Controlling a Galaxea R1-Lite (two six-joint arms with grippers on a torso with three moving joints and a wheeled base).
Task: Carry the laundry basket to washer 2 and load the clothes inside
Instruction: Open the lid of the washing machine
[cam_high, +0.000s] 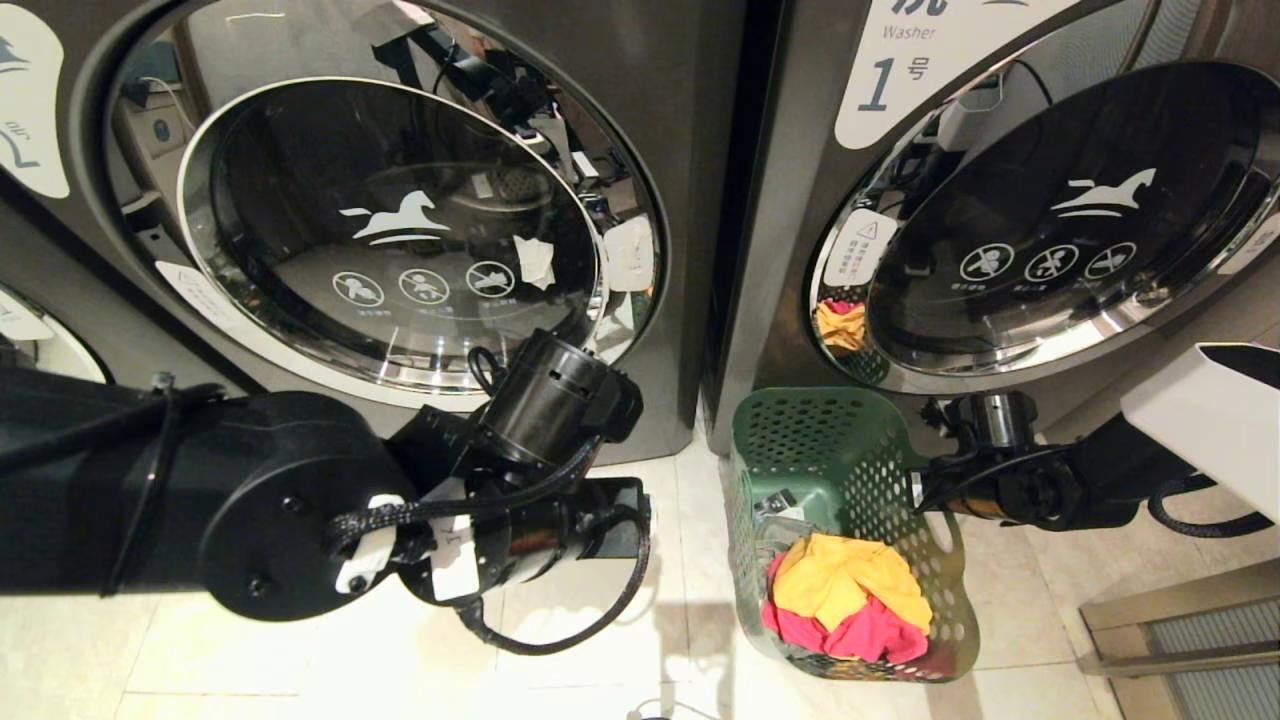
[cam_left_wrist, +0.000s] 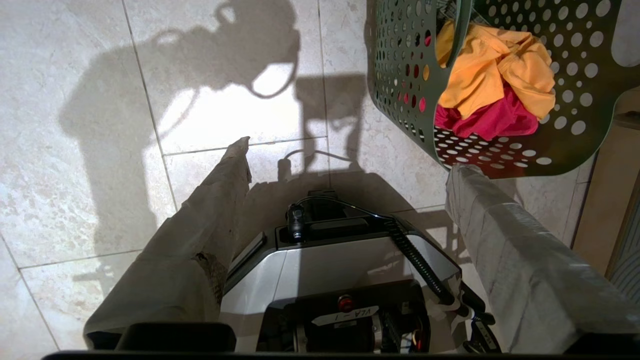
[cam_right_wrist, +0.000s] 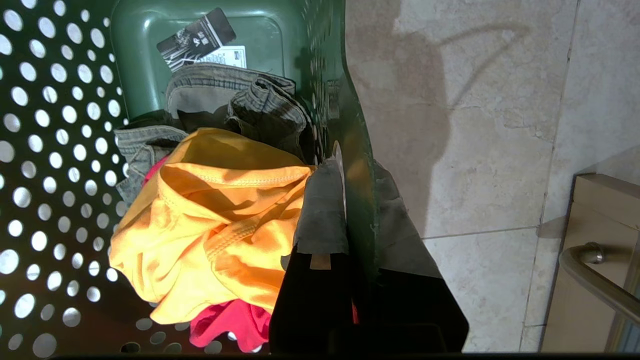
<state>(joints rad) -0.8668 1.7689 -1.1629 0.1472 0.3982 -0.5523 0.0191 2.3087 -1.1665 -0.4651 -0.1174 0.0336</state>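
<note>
Laundry basket (cam_high: 850, 470) first: the green perforated tub sits tilted in front of the washer labelled 1 (cam_high: 1000, 200), just right of the gap between the two machines. Its rim is pinched by the right gripper (cam_right_wrist: 345, 210); the right wrist view shows one taped finger inside the wall and the other outside, pressed together on the plastic. Inside lie a yellow garment (cam_right_wrist: 215, 220) on top of a red one (cam_high: 870, 635), with grey denim (cam_right_wrist: 235, 100) deeper down.

Judging from this, the main risk is the single-edge hold. With only one wall gripped, the basket could swing or twist as it is carried, slip from the fingers, or tip enough to spill the loose yellow piece onto the tiled floor (cam_left_wrist: 75, 150). A second risk is the destination: the basket rests before the wrong machine, and the left-hand washer (cam_high: 400, 220), whose number cannot be read from here, has its round door shut, so nothing can go in yet.

The right arm reaches in low from the right, its wrist level with the basket rim. The left gripper (cam_left_wrist: 345, 160) hangs over bare floor beside the basket, fingers spread wide and holding nothing, its arm folded across the front of the left-hand washer.
</note>
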